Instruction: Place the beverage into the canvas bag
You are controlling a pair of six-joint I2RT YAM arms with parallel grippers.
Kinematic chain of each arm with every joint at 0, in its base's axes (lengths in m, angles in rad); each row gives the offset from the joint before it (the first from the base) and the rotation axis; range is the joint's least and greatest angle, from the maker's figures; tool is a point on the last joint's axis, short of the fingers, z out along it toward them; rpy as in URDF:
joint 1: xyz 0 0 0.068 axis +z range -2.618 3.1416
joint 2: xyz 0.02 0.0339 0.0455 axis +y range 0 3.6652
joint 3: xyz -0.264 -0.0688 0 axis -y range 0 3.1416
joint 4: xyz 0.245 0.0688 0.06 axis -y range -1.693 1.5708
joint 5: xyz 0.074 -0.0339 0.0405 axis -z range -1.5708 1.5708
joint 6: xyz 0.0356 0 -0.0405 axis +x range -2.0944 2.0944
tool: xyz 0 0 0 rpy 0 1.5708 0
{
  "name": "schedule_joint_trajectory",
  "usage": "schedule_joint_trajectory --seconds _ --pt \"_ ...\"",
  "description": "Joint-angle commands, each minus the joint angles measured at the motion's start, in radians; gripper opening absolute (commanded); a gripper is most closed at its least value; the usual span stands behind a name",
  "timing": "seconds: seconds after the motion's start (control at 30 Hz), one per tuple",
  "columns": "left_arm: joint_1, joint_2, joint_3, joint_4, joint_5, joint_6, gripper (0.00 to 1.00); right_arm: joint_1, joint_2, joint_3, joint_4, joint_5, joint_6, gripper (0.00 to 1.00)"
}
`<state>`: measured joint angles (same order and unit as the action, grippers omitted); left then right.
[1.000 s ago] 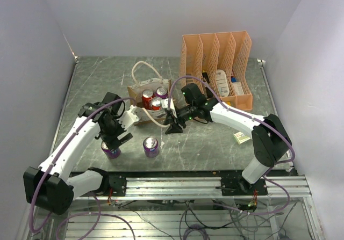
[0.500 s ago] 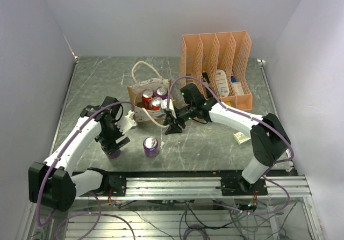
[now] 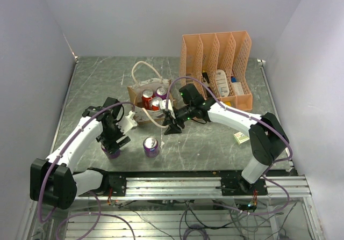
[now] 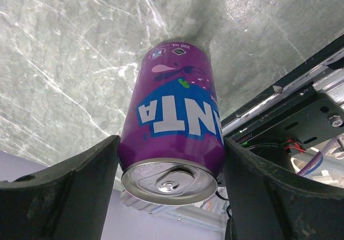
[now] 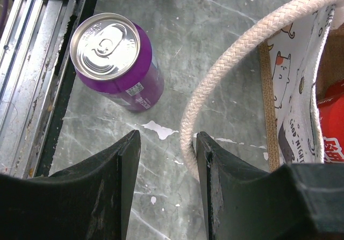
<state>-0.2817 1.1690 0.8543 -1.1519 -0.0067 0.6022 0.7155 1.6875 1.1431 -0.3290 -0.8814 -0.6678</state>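
Observation:
A purple soda can [image 4: 174, 116] stands on the table between my left gripper's fingers [image 4: 86, 191], which are closing on both its sides; in the top view the left gripper [image 3: 111, 145] is over this can [image 3: 112, 153] at the front left. The canvas bag [image 3: 135, 92] stands at centre back and holds three cans [image 3: 147, 96]. My right gripper [image 3: 171, 126] is open and empty just in front of the bag; its right finger lies against the cream rope handle [image 5: 226, 63], beside the bag's wall [image 5: 293, 89]. A second purple can [image 3: 151, 146] stands upright in front [image 5: 115, 60].
An orange file organizer [image 3: 217, 63] stands at the back right with items in its slots. A small yellow pad [image 3: 242, 137] lies at the right. The metal rail [image 3: 177, 185] runs along the near edge. A red can [image 5: 330, 116] shows inside the bag.
My left gripper has settled slightly left and lower around the purple can. My right gripper has stayed at the bag's handle.

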Motion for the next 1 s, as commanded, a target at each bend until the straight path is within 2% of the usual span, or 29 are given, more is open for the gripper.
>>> schedule_joint_trajectory --seconds 0.0,0.23,0.57,0.73,0.97 --pt "0.012 -0.019 0.012 0.011 0.008 -0.014 0.84 0.010 0.023 0.016 -0.039 -0.009 -0.009 0.46" --pt "0.012 -0.031 0.023 -0.002 0.012 -0.019 0.75 0.012 0.028 0.018 -0.042 -0.007 -0.011 0.45" --pt "0.012 -0.080 0.103 -0.025 0.024 -0.019 0.46 0.018 0.038 0.025 -0.041 -0.007 -0.009 0.45" --pt "0.012 -0.092 0.181 -0.051 0.014 -0.007 0.36 0.025 0.042 0.031 -0.047 -0.004 -0.012 0.45" --pt "0.012 -0.067 0.373 -0.083 0.036 -0.003 0.26 0.029 0.033 0.031 -0.050 -0.010 -0.013 0.45"
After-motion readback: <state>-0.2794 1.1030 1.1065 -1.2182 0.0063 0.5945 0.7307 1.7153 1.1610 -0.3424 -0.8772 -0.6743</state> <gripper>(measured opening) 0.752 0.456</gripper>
